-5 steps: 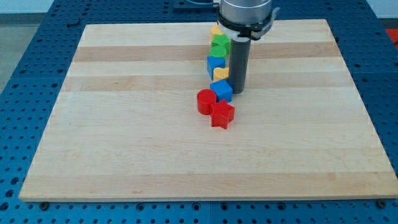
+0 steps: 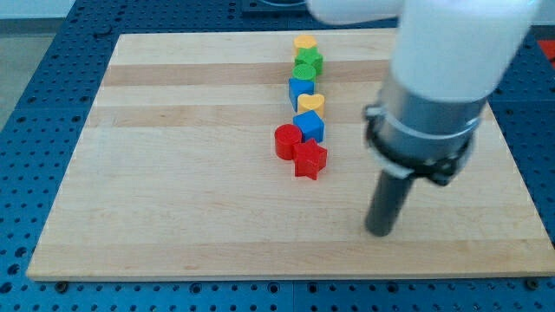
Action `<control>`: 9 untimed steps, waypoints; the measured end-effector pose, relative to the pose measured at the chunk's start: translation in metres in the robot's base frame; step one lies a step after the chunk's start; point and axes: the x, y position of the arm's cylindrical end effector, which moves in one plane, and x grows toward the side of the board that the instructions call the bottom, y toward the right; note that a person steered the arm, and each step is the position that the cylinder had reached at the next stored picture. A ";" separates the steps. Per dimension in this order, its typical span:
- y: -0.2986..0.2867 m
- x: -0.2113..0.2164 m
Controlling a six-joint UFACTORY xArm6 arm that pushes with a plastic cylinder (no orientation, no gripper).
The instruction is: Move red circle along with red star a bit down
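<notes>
The red circle (image 2: 287,140) and the red star (image 2: 310,159) sit touching near the middle of the wooden board (image 2: 173,199), the star at the circle's lower right. A blue block (image 2: 310,126) touches both from above. My tip (image 2: 379,232) rests on the board well to the lower right of the red star, apart from every block. The rod rises from it to the large arm body at the view's upper right.
A column of blocks runs up from the blue block: a yellow heart (image 2: 310,103), a blue block (image 2: 301,87), two green blocks (image 2: 307,65) and a yellow block (image 2: 304,42) near the board's top edge.
My tip has moved from beside the lower blue block down and to the right, to the board's lower right part. The blocks have not moved.
</notes>
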 end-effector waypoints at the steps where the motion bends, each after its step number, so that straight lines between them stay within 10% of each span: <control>1: -0.082 -0.003; 4: -0.207 -0.135; 9: -0.122 -0.152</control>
